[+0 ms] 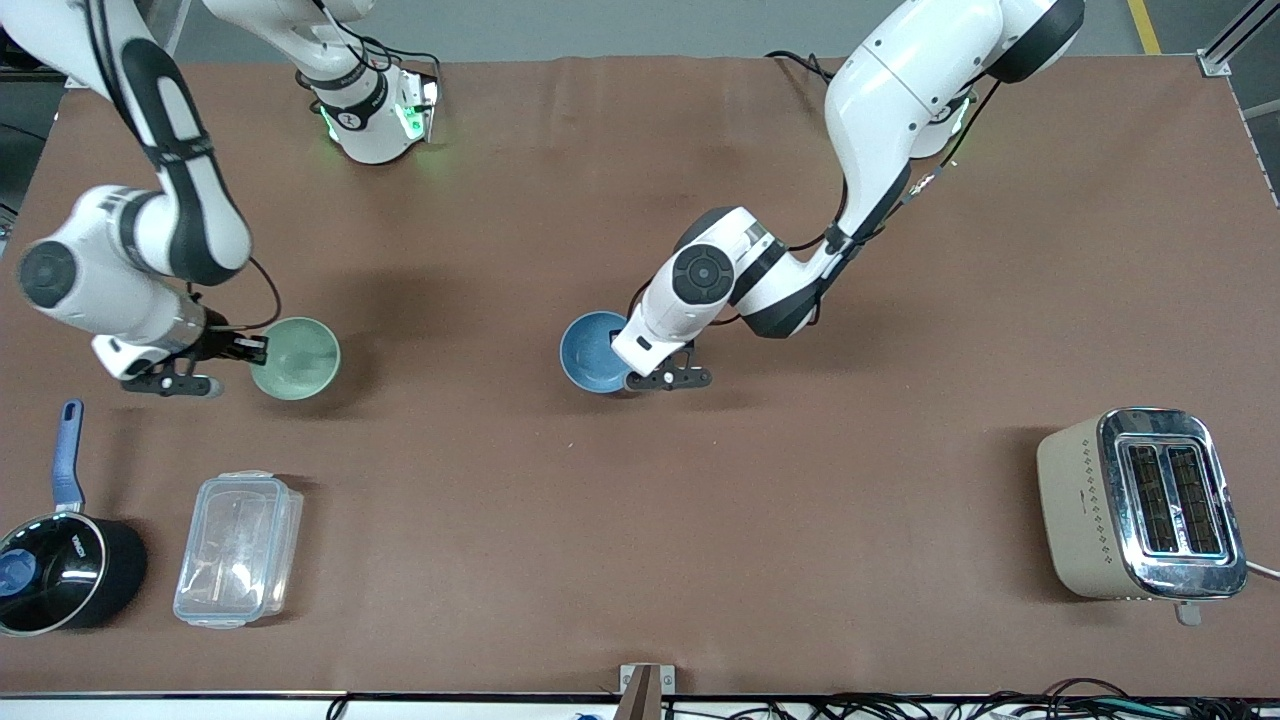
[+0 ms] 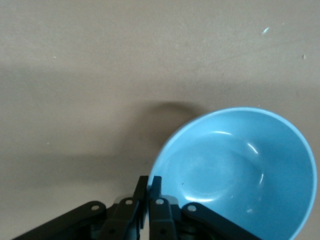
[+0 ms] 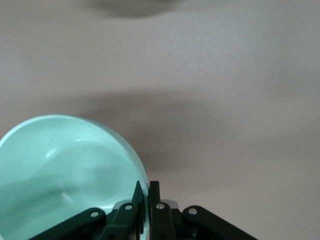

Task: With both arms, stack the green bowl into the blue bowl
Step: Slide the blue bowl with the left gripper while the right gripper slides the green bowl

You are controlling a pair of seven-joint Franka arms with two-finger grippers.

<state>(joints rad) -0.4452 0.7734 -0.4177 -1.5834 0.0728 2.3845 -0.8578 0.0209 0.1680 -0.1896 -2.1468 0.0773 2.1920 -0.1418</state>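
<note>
- I see the brown table (image 1: pixel 640 500), its mat running edge to edge.
- Toward the right arm's end, near my camera: a black saucepan (image 1: pixel 62 570) (blue handle pointing away from me) beside a clear lidded container (image 1: pixel 238 548).
- Toward the left arm's end, a beige toaster (image 1: pixel 1140 503) stands well apart from both.

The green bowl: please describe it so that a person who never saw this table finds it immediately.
On the brown table, look toward the right arm's end. The right gripper pinches the rim of the green bowl. It is pale mint; the blue bowl is held mid-table by the left gripper.
</note>
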